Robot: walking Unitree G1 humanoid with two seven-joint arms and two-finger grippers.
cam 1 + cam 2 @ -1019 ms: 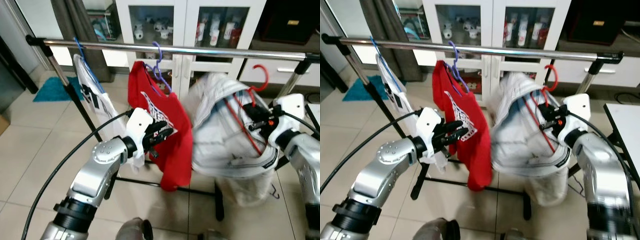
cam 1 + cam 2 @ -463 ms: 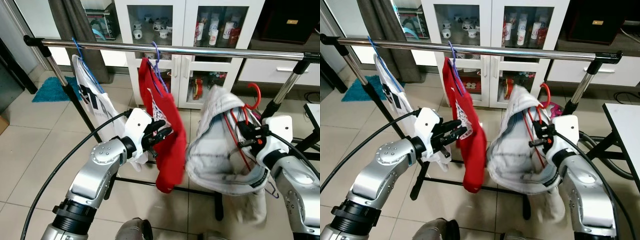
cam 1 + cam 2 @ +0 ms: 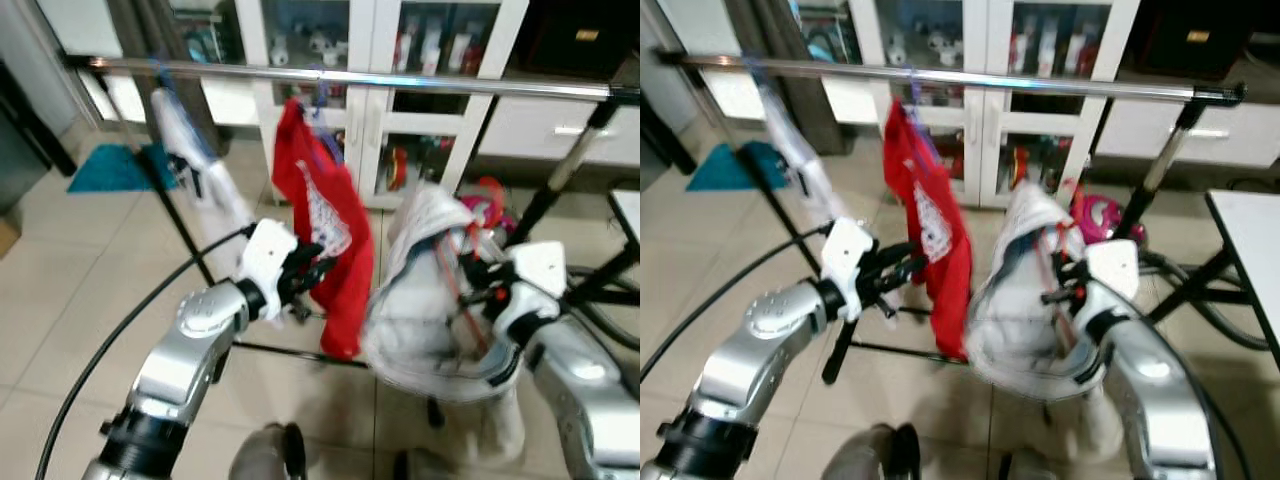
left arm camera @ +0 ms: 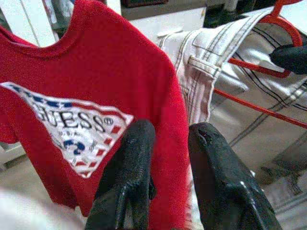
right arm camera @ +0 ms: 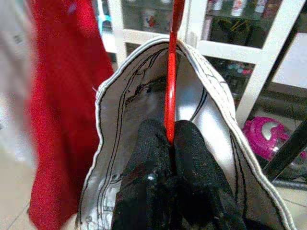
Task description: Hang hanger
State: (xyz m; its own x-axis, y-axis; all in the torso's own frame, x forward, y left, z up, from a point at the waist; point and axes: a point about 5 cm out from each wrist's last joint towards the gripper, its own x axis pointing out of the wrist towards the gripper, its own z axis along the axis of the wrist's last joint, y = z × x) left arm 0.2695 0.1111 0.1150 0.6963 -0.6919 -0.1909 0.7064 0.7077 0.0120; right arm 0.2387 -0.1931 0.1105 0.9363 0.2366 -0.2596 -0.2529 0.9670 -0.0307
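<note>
I have the right gripper (image 5: 169,143) clamped on the red hanger (image 5: 171,72), which carries a white garment (image 3: 425,300) and now sits lower than half a second ago, its hook well below the clothes rail (image 3: 400,80) rather than nearing it. My left gripper (image 4: 165,143) hovers with fingers slightly apart just in front of the red T-shirt (image 3: 320,220), which hangs from the rail between the white garment and a white shirt (image 3: 195,170); it has swung back toward flat. The head views have blurred and shifted.
</note>
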